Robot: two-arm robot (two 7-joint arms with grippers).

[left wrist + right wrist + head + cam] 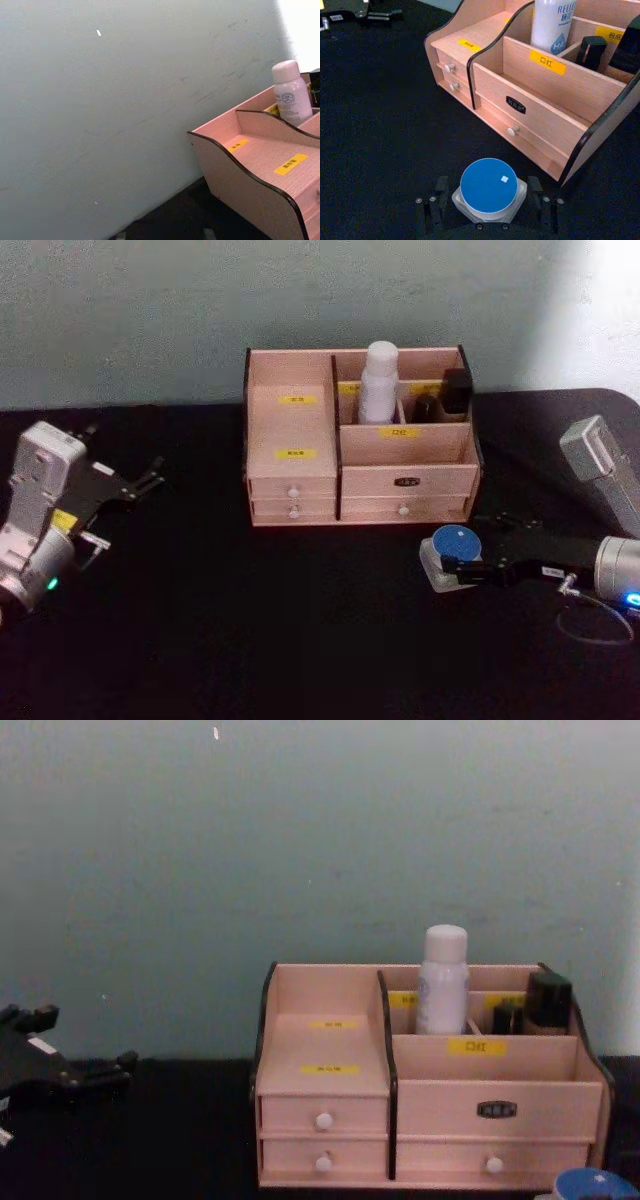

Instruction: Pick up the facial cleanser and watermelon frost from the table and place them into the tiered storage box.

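Black-fingered right gripper (489, 196) is held low, jaws spread astride the watermelon frost (488, 184); left gripper (130, 505) is parked aside.

we count one tiered storage box (290, 425), one facial cleanser (378, 385), one watermelon frost (488, 186), two small dark bottles (457, 390), three white drawer knobs (323, 1120), one left gripper (152, 478), one right gripper (460, 548).

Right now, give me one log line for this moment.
cleanser: in box, rear compartment | jar: on table before box | right gripper: around jar | left gripper: parked left, open
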